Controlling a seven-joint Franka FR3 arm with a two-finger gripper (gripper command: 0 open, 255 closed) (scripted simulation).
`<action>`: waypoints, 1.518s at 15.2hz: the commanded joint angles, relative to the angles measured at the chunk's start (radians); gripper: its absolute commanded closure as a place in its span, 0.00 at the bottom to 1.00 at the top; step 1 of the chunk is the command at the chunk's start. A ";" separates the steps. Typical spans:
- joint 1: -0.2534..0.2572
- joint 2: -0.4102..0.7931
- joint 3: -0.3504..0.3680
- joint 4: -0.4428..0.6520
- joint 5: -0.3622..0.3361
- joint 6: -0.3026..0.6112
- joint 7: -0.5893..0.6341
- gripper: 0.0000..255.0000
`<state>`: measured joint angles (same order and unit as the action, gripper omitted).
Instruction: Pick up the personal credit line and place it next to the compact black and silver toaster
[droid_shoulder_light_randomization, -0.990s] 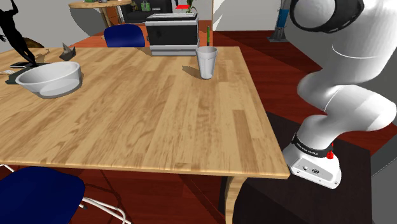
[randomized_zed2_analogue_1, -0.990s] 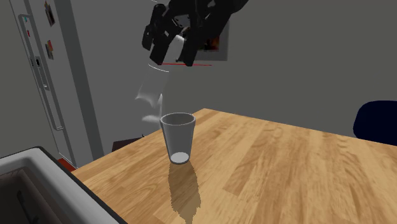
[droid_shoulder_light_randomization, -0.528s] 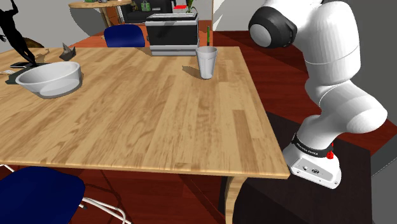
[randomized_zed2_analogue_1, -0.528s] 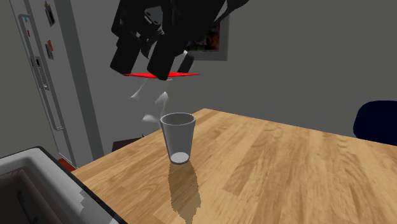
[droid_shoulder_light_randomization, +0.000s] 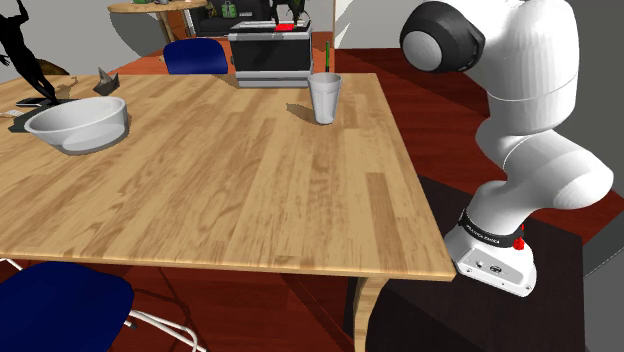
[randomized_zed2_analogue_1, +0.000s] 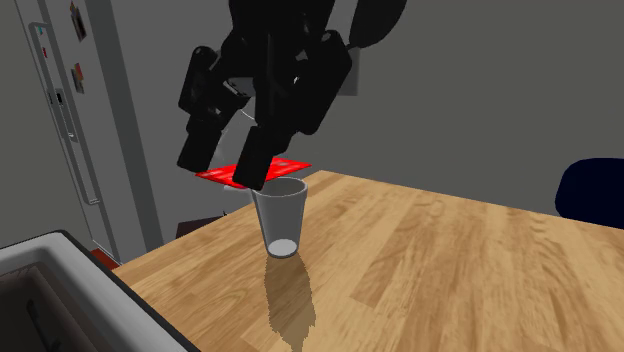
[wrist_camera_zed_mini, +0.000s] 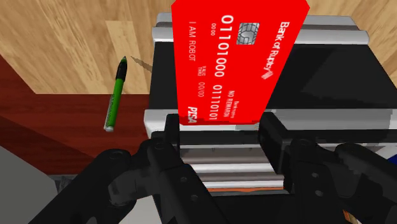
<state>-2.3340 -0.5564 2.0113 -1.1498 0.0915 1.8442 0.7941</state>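
A red credit card (wrist_camera_zed_mini: 235, 57) with white print and a chip is clasped by its edges in my gripper (wrist_camera_zed_mini: 226, 137), which is shut on it. The card hangs flat just above the black and silver toaster (wrist_camera_zed_mini: 267, 127). In the second exterior view my gripper (randomized_zed2_analogue_1: 228, 165) holds the card (randomized_zed2_analogue_1: 262, 168) level beside the rim of a clear glass (randomized_zed2_analogue_1: 280, 215), above the table's end. From the shoulder view the toaster (droid_shoulder_light_randomization: 270, 52) stands at the table's far edge, with the card (droid_shoulder_light_randomization: 287, 23) a small red patch over its top.
A clear glass (droid_shoulder_light_randomization: 325, 97) stands on the wooden table (droid_shoulder_light_randomization: 230, 190) in front of the toaster. A green pen (wrist_camera_zed_mini: 116, 102) stands upright beside the toaster near the table edge. A grey bowl (droid_shoulder_light_randomization: 78, 125) sits at the shoulder view's left. Blue chairs (droid_shoulder_light_randomization: 195, 55) stand around.
My gripper has come down with the red card, from high over the glass to about its rim level above the toaster. The arm's upper joints have swung toward the table.
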 joint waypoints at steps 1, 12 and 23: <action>0.024 0.007 -0.007 -0.045 -0.009 0.033 0.010 1.00; 0.115 0.028 -0.031 -0.253 -0.040 0.192 0.055 1.00; 0.154 0.016 -0.030 -0.404 -0.043 0.331 0.089 1.00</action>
<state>-2.1830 -0.5393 1.9817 -1.5414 0.0490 2.1635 0.8807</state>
